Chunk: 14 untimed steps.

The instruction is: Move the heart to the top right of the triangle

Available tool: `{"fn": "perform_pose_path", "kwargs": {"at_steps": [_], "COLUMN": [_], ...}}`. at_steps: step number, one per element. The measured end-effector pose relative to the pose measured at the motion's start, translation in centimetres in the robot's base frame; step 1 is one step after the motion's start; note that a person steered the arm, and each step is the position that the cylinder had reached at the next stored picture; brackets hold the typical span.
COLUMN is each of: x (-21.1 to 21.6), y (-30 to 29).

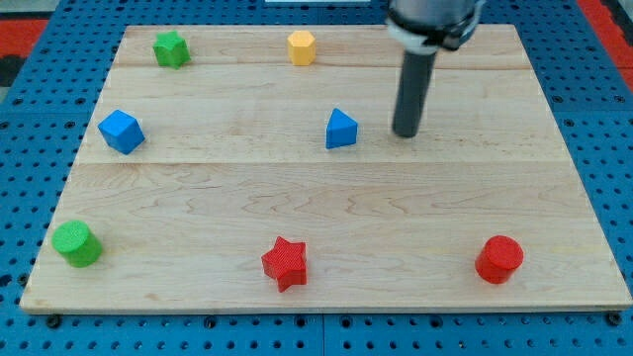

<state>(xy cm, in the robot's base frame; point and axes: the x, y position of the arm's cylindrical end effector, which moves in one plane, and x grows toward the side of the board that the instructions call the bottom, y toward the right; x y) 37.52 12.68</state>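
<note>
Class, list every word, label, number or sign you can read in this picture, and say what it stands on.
None: no readable text, number or sign appears anywhere.
The wooden board, the blue triangle, the other coloured blocks and my tip are all plain and unmarked.

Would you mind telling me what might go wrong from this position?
No heart-shaped block shows on the board, so I might push a wrong one, such as the red star. My tip stands just to the view's right of the blue triangle; sliding left would likely knock it.
</note>
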Motion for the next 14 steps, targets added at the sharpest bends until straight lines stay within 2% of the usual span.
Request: {"fn": "perform_pose_path", "kwargs": {"at_steps": [1,2,3,4,5,6,7,8,10,12,14], "x": [-4.4,-6.1,-8.4,-14.6,-17.8,-18.3,-17.0,-14.3,-13.0,-7.8,-6.9], "y": [5.3,12.6,15.7,15.3,11.8,6.4,0.7,-0.2,0.1,-0.2,-0.2]}}
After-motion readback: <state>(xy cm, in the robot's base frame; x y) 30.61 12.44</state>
